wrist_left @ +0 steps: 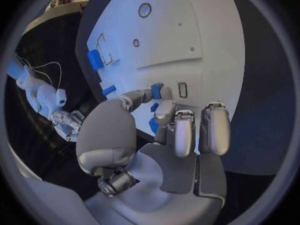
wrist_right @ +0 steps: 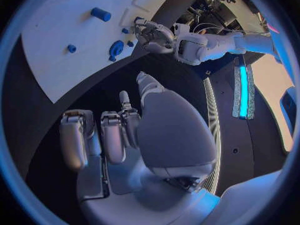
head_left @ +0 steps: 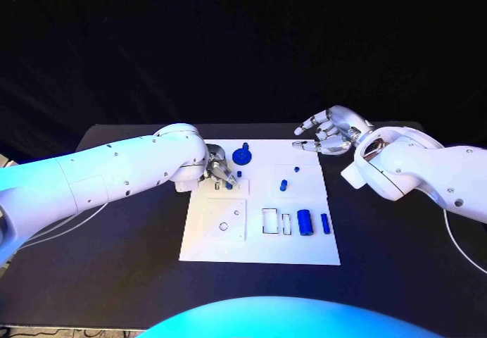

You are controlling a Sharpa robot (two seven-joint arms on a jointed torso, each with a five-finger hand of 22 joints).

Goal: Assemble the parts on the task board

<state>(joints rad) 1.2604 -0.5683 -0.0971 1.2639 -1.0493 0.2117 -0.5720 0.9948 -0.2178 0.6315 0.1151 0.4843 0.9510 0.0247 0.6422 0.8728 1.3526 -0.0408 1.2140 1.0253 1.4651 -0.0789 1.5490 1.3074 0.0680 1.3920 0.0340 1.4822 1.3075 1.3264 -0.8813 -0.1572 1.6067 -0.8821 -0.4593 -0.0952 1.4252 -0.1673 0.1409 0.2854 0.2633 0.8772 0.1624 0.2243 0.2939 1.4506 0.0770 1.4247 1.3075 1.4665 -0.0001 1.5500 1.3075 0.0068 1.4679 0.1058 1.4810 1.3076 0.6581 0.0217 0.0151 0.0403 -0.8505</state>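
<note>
Head view, read from nine o'clock across: the left hand (head_left: 218, 172) sits low over the upper left part of the task board (head_left: 259, 250), fingertips bunched at a small blue part (head_left: 238, 174). The left wrist view shows a blue part (wrist_left: 157, 91) between thumb and a fingertip, beside a small rectangular slot (wrist_left: 182, 89), so I judge that hand to be pinching the piece. The likely step is seating it; it goes best with the piece held square to the opening and pressed straight down with light force.

Toward twelve o'clock from the hand stands a round blue knob (head_left: 241, 155). At the board's centre lie two small blue pegs (head_left: 283, 186), and toward five o'clock two larger blue cylinders (head_left: 305, 222) rest beside outlined recesses.

At two o'clock the right hand (head_left: 330, 130) hovers over the board's upper right corner, fingers loosely curled and apart, grasping nothing; it should stay clear of the pegs.
</note>
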